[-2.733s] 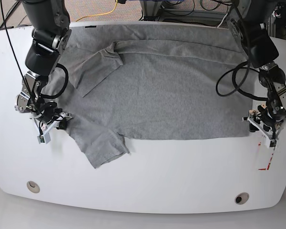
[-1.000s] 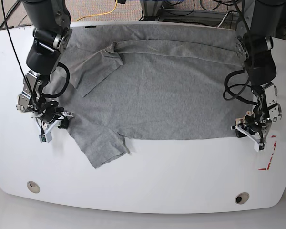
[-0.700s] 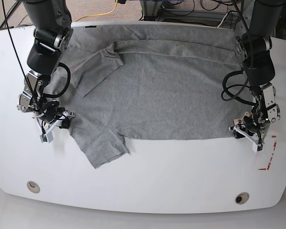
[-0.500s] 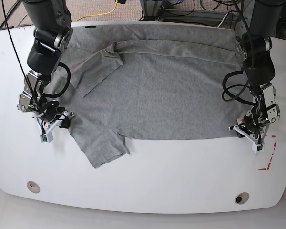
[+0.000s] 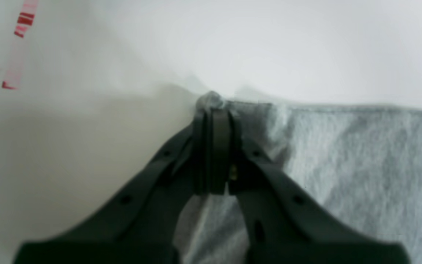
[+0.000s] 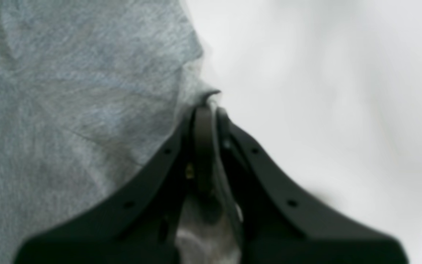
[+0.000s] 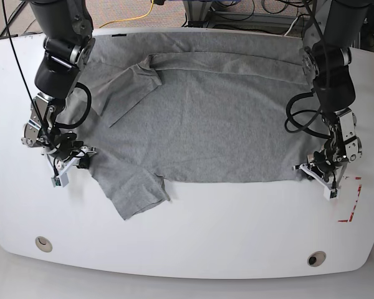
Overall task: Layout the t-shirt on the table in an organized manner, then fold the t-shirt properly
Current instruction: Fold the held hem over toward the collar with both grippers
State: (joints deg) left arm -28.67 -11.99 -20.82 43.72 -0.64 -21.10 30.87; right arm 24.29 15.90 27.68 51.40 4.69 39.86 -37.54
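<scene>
The soft, thin heather-grey jersey t-shirt [image 7: 206,118], limp and light, is pinched at opposite edges by both closed fingers [image 5: 213,110] [image 6: 205,110].

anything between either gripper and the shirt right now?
Nothing visible. The left gripper is shut on the t-shirt at its hem corner, and the right gripper is pinching fabric at the opposite near corner. Only the shirt and bare table lie around both grips; red tape sits flat beside the left one.
</scene>
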